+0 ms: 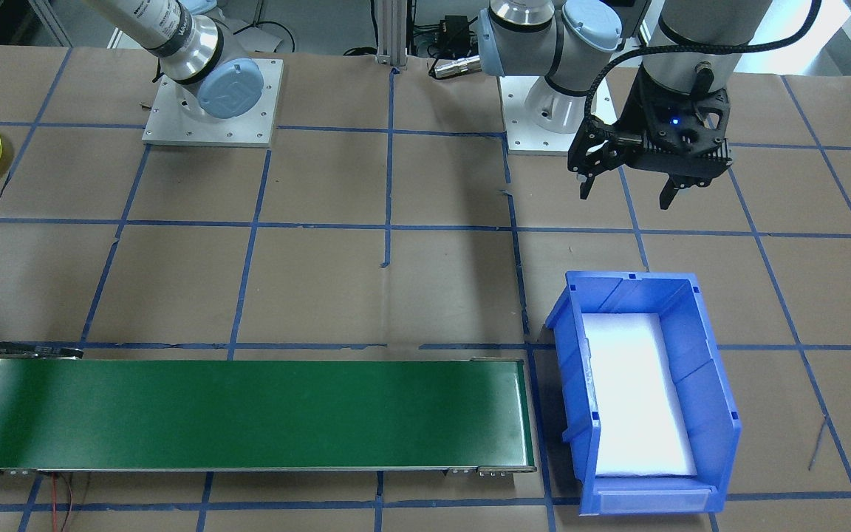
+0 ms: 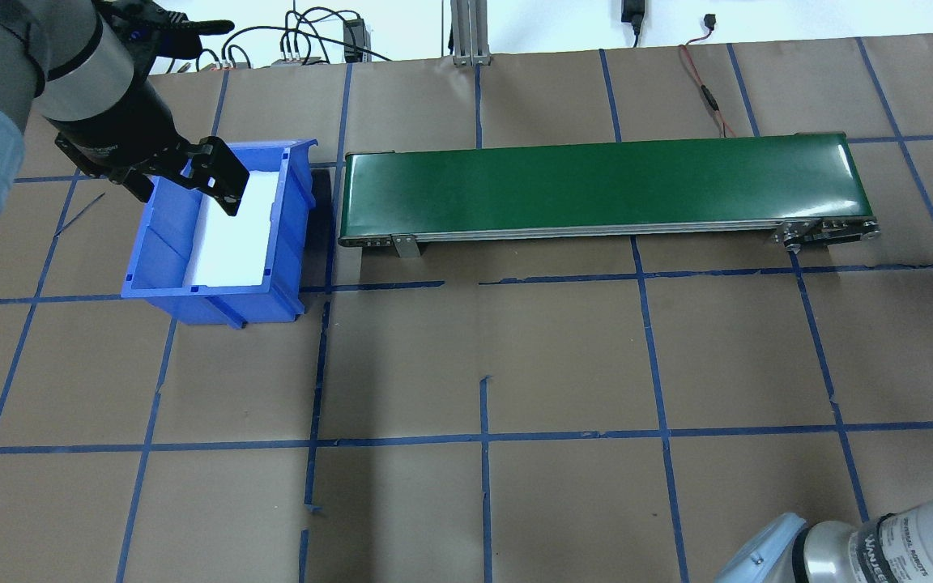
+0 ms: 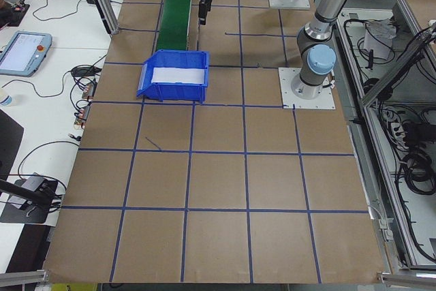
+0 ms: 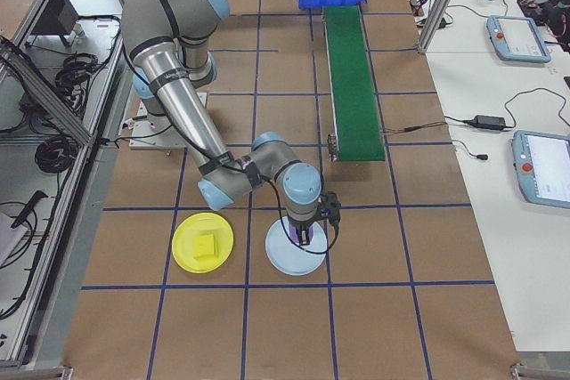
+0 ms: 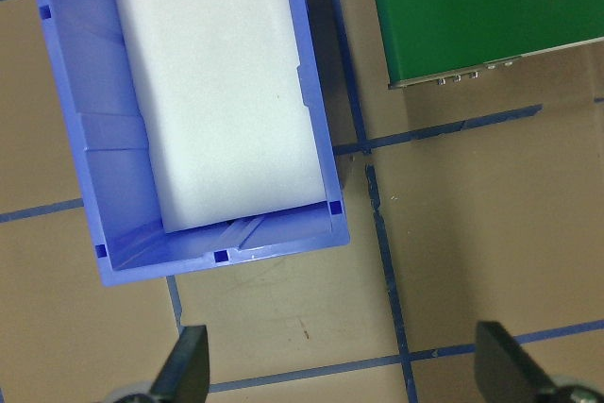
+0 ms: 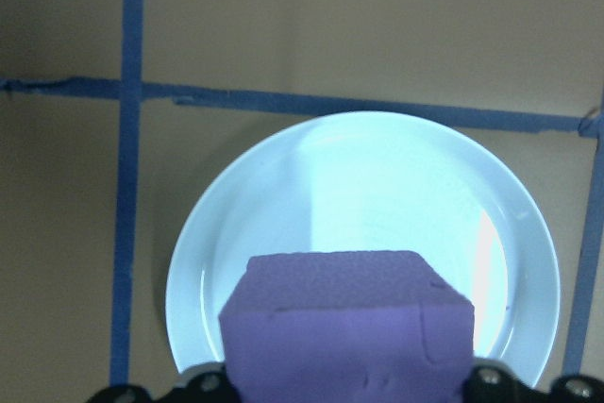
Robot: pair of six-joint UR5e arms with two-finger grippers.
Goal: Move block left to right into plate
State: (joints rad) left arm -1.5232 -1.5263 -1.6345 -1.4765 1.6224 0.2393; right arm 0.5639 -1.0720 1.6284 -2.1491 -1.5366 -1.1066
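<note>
Right now my right tool (image 4: 304,234) sits low in the side view, closed on a purple block (image 6: 344,327). In that tool's own camera the block fills the bottom middle of the frame, and a pale blue plate (image 6: 203,243) lies under it. I cannot tell if the block touches that plate.

Just beside the pale plate, to its left in the side view, is the yellow plate (image 4: 185,251). A small yellow block (image 4: 207,246) lies inside it. Both plates rest on the brown desk (image 4: 401,291).

My left tool (image 1: 626,193) is at the upper right of the front view. It is wide open and holds nothing. Its two fingers (image 5: 184,365) stick up at the bottom corners of its own camera view. Below it is a blue bin (image 1: 713,391) with a white pad inside. A long green belt (image 1: 248,414) lies next to the bin.
</note>
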